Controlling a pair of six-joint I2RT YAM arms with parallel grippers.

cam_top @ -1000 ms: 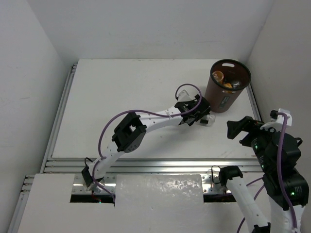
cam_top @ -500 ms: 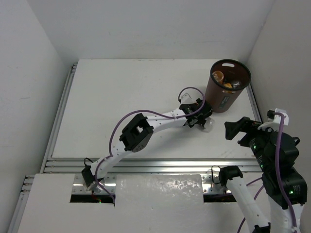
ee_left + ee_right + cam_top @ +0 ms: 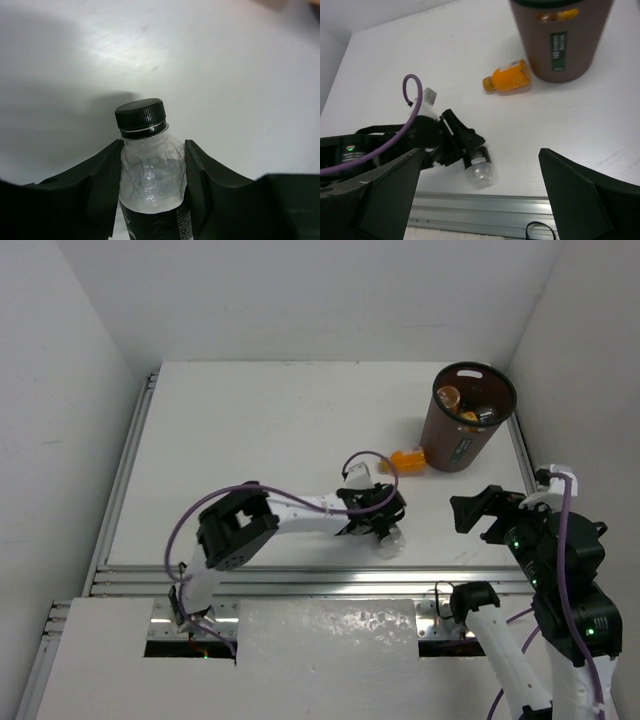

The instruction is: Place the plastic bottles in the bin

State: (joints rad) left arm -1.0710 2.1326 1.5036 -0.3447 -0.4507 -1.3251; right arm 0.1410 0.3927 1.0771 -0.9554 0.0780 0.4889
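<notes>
My left gripper (image 3: 377, 521) is shut on a clear plastic bottle (image 3: 150, 172) with a black cap and a dark label, its fingers (image 3: 102, 182) pressing both sides just below the neck. That bottle (image 3: 389, 539) lies low over the table's near middle and also shows in the right wrist view (image 3: 480, 167). An orange bottle (image 3: 407, 458) lies on its side against the foot of the bin (image 3: 468, 432). The brown bin holds several bottles. My right gripper (image 3: 478, 512) hangs open and empty to the right of the held bottle, its fingers (image 3: 395, 180) wide apart.
A metal rail (image 3: 300, 580) runs along the table's near edge, close to the held bottle. White walls close in the table on the left, back and right. The bin (image 3: 560, 45) stands at the far right corner.
My left gripper has shut on the clear bottle and drawn back from beside the bin toward the near middle. The orange bottle by the bin is now uncovered. The right gripper shifted slightly left.
</notes>
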